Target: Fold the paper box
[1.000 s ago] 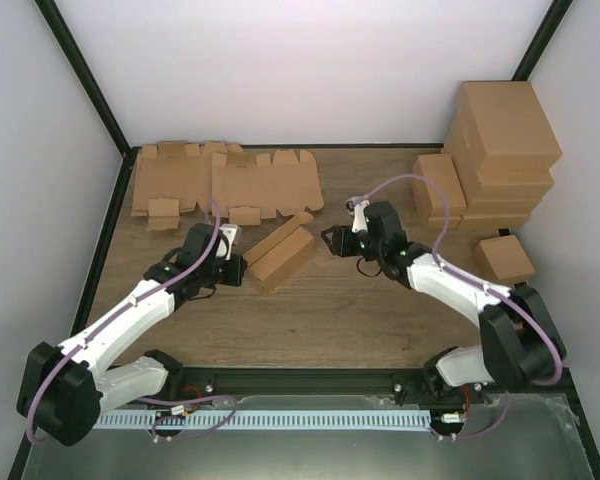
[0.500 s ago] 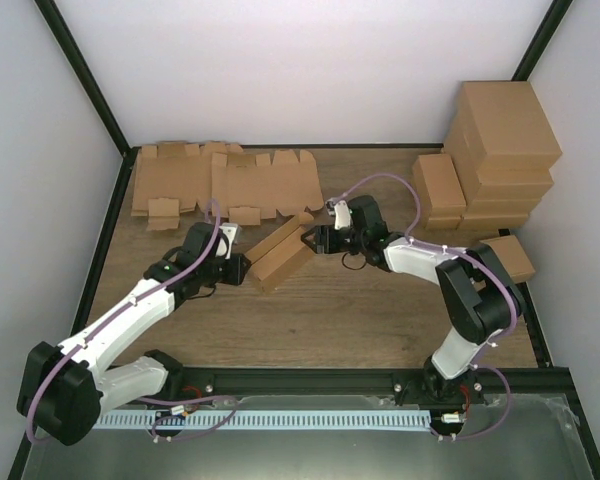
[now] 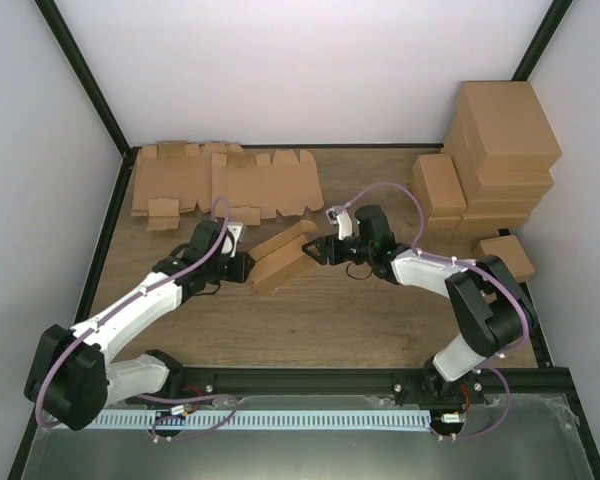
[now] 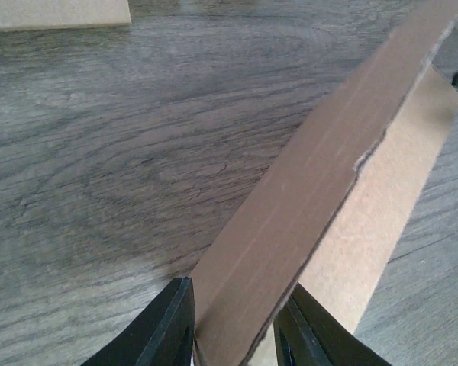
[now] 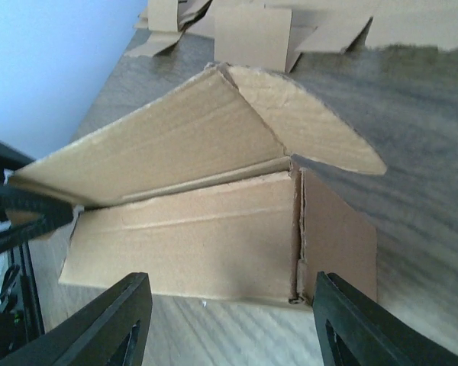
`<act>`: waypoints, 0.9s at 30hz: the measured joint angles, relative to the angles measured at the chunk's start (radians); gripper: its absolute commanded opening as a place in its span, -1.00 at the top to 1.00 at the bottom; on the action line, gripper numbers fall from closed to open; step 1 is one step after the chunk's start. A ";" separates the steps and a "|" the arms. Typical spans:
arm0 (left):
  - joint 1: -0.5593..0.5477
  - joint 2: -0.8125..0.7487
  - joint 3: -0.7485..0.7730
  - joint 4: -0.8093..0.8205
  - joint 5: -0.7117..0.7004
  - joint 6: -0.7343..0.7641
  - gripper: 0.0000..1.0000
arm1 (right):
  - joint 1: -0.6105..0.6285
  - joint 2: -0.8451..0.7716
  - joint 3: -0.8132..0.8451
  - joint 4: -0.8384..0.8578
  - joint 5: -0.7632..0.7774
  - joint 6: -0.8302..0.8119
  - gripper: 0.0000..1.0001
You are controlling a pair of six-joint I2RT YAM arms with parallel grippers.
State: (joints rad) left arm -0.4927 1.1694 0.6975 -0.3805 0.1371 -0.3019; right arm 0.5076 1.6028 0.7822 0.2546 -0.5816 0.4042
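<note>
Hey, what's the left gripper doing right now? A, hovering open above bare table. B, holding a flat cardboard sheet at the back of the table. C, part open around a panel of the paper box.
C: the left wrist view shows the left gripper part open around a panel of the paper box, with the cardboard rising from between its jaws.

Overhead, wrist close-ups; shared paper box point(image 3: 283, 258)
</note>
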 measured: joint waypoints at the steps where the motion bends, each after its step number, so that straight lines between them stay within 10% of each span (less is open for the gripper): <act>1: 0.000 0.006 0.000 0.005 0.001 0.003 0.38 | 0.001 -0.019 -0.023 -0.001 -0.001 -0.002 -0.20; 27: -0.039 0.108 0.004 0.215 0.196 0.138 0.27 | 0.072 -0.542 -0.350 -0.250 0.250 0.109 -0.20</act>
State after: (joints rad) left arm -0.5320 1.2778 0.7017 -0.1654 0.3332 -0.1635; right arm 0.5797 1.0611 0.4324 0.0044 -0.3313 0.5129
